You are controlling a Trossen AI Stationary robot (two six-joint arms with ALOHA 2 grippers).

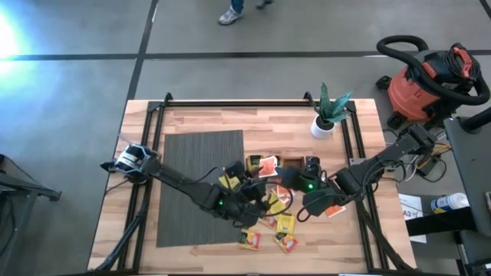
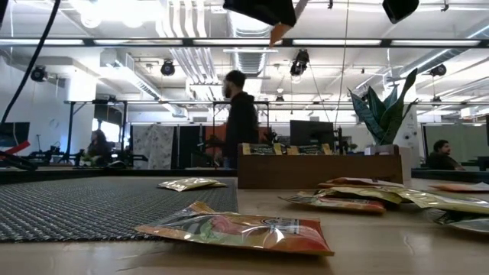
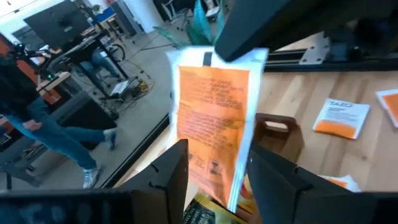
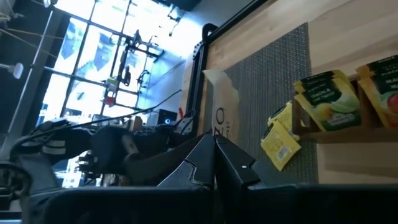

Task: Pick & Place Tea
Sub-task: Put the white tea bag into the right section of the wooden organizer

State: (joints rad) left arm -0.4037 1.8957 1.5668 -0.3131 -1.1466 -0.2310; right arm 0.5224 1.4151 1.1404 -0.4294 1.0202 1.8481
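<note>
**A:** Where's the tea?

**B:** One white-and-orange sachet is up in the air, above the middle of the surface. The right end effector has its fingers pinched together on the sachet's upper edge, so it hangs down from there.

**A:** And the left one?

**B:** The left end effector is partly open. One finger stands on each side of the hanging sachet's lower part. I cannot tell whether either finger touches it.

**A:** The other sachets?

**B:** Loose sachets lie flat on the wood at about 5 o'clock from the centre, under and near the two arms. A few more, yellow and green, stand upright in the tray, which sits just toward 12 o'clock from where the arms meet. One yellow sachet lies on the mat just beside the tray.

**A:** What else is on the surface?

**B:** A dark mat covers the 9 o'clock half. A small potted plant stands at about 1 o'clock, well apart from the arms.

**A:** Anything beyond it?

**B:** A red vacuum sits on the floor off the 2 o'clock corner. In the low view a person stands in the room behind.
</note>
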